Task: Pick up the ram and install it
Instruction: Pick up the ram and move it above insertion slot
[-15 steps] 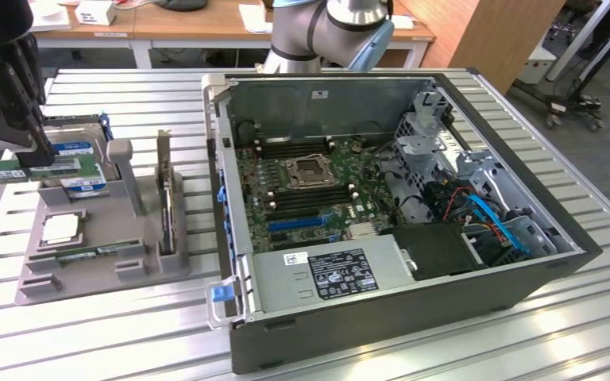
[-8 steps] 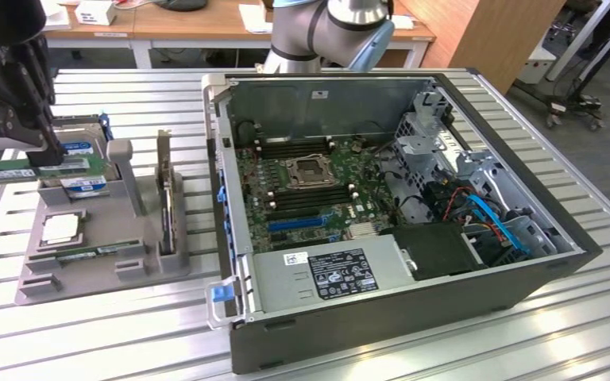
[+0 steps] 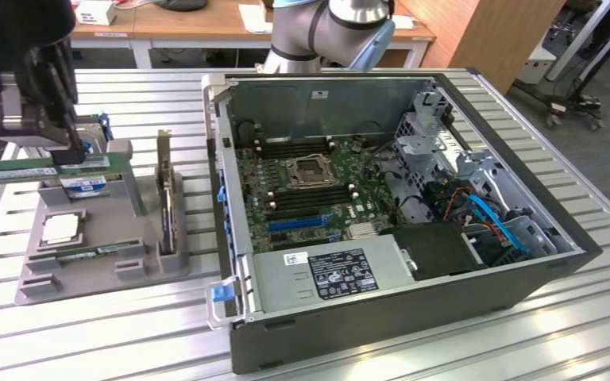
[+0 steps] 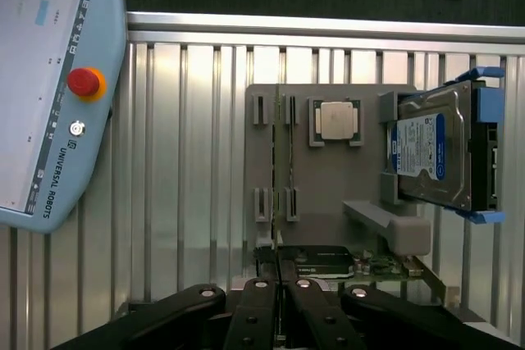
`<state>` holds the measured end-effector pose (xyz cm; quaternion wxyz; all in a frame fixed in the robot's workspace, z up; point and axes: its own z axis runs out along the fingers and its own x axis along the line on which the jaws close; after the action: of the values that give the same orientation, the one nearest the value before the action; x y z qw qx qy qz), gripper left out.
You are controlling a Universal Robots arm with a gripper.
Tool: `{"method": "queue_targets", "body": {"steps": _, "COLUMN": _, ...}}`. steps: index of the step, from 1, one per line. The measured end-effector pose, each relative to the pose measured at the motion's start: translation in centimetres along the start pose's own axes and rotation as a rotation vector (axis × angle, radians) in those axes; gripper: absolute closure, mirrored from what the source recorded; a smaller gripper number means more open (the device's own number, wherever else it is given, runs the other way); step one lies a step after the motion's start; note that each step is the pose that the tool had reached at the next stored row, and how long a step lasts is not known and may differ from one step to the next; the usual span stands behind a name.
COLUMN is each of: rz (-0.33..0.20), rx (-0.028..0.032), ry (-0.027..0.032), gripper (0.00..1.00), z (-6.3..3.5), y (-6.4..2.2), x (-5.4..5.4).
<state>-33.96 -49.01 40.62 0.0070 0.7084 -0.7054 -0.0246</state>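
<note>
Where the claw (image 3: 69,159) hangs: at the exterior view's left, above the grey parts holder (image 3: 72,274) and well apart from the open computer case (image 3: 390,317).
Claw state: pressed together on the ram (image 3: 13,171) — in the wrist view its fingers (image 4: 256,309) stand almost touching, with a thin edge between their tips.
Ram: a long green stick with a pale label strip, held level and lengthwise across the exterior view. It is raised above the holder's base and pinched nearer its end on the exterior view's right.
Holder: sits on the slatted metal bench (image 3: 581,333), just beside the case on the exterior view's left.
Second stick (image 3: 93,254): on edge in the holder's slots.
Processor chip (image 4: 337,119): square and silver-topped, flat in its own recess between the stick slots and the hard drive.
Hard drive (image 4: 433,153): silver with a blue label, standing on edge in the holder, with blue rails at its ends.
Expansion card (image 3: 164,198): dark and upright, on the side of the holder nearest the case.
Case: on its side with the lid off and the motherboard (image 3: 283,210) facing up. The processor socket (image 3: 310,169) is in the middle, with long memory slots (image 3: 283,147) on either side of it.
Power supply (image 3: 326,274): a grey labelled box at the case's near edge.
Teach pendant (image 4: 49,88): pale blue with a red button, lying near the holder but apart from it.
Arm (image 3: 332,28): its base stands behind the case.
</note>
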Motion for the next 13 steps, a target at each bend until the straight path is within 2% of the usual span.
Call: {"method": "queue_targets", "body": {"steps": 13, "rz": 0.000, "rx": 0.0000, "ry": 0.0000, "gripper": 0.89, "z": -0.17, "y": -3.83, "x": 0.0}}
